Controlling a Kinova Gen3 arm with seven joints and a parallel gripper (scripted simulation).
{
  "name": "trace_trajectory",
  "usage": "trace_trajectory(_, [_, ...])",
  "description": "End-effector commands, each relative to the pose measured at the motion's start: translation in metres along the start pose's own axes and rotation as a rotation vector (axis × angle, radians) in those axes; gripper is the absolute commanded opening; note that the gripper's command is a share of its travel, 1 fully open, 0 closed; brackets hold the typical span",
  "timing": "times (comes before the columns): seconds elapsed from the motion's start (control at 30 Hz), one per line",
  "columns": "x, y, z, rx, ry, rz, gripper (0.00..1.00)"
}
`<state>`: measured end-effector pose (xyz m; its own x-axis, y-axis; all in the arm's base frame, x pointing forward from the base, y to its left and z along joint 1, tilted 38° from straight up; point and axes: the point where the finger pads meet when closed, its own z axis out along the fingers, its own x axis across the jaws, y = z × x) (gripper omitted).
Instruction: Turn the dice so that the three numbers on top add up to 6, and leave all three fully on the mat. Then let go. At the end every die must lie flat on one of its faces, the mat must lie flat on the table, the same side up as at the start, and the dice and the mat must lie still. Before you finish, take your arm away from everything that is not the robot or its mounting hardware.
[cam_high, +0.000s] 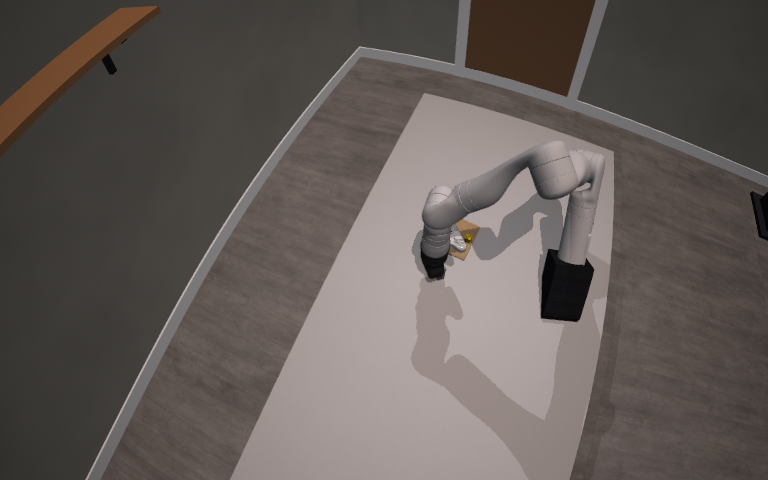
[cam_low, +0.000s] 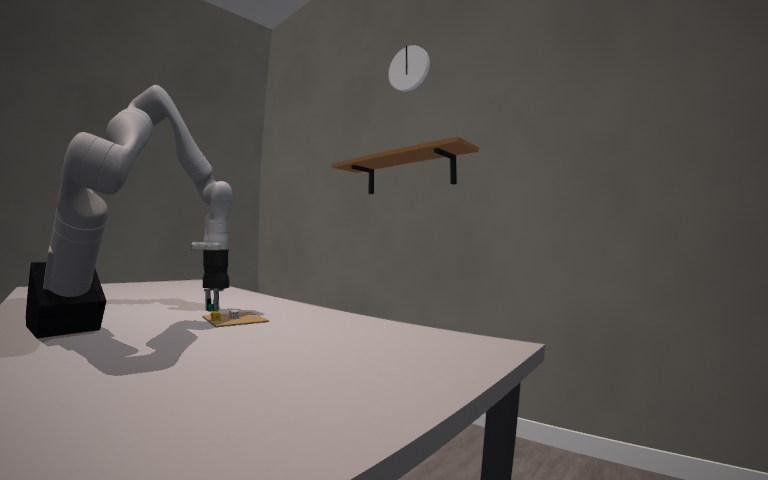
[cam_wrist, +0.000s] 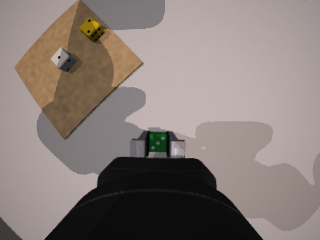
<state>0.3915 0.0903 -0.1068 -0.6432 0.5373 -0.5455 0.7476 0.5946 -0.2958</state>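
Note:
My gripper (cam_high: 435, 276) (cam_low: 211, 309) (cam_wrist: 157, 140) points down beside the mat and is shut on the green die (cam_low: 210, 307) (cam_wrist: 158, 142). One finger is on each side of the die, low at the table and off the mat. Three pips in a diagonal show on its upper face. The tan mat (cam_high: 462, 255) (cam_low: 249, 320) (cam_wrist: 85, 95) lies flat. On it are the white die (cam_low: 234, 314) (cam_wrist: 63, 59), seemingly with one pip up, and the yellow die (cam_high: 467, 238) (cam_low: 215, 316) (cam_wrist: 92, 29), whose top number I cannot tell surely. The arm hides the white die in the top view.
The white and yellow dice stand apart, with bare mat between them. The mat is at the upper left of the wrist view. The arm's black base (cam_high: 566, 288) (cam_low: 65, 308) stands on the table (cam_high: 351, 362) (cam_low: 294, 384). Arm shadows fall across the table and mat.

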Motion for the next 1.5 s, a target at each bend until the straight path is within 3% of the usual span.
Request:
trace_trajectory(0.0, [0.0,0.001,-0.001,-0.002,0.0,0.0,0.4])
trace_trajectory(0.2, [0.0,0.001,-0.012,-0.002,0.0,0.0,0.4])
trace_trajectory(0.57, [0.0,0.001,-0.086,-0.002,0.0,0.0,0.4])
trace_trajectory(0.8, [0.0,0.001,-0.1,-0.002,0.0,0.0,0.4])
trace_trajectory(1.2, [-0.004,0.0,-0.101,-0.002,0.0,0.017,0.4])
trace_trajectory(1.47, [-0.101,-0.029,-0.105,-0.003,0.003,0.473,0.4])
